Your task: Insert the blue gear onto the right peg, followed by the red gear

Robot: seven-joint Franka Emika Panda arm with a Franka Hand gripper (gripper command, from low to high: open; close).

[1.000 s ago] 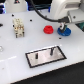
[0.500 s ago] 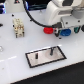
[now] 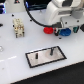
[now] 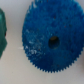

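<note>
- Step in hand: 1st pick, approach to the blue gear (image 3: 66,33); nothing sits on either peg yet.
- Blue gear lies flat on the white counter (image 3: 15,55), just beside the red gear (image 3: 49,30), under the arm's hand (image 3: 64,26).
- Wrist view: blue gear (image 4: 52,42) fills the frame, hub hole near centre, so the hand is prob. right above it.
- Hand state: can't tell; fingers not visible in either view.
- Right peg (image 3: 51,50) stands on the silver plate (image 3: 45,56), well apart from the gears.
- Next: lower, grip the gear, lift, carry to the peg.
</note>
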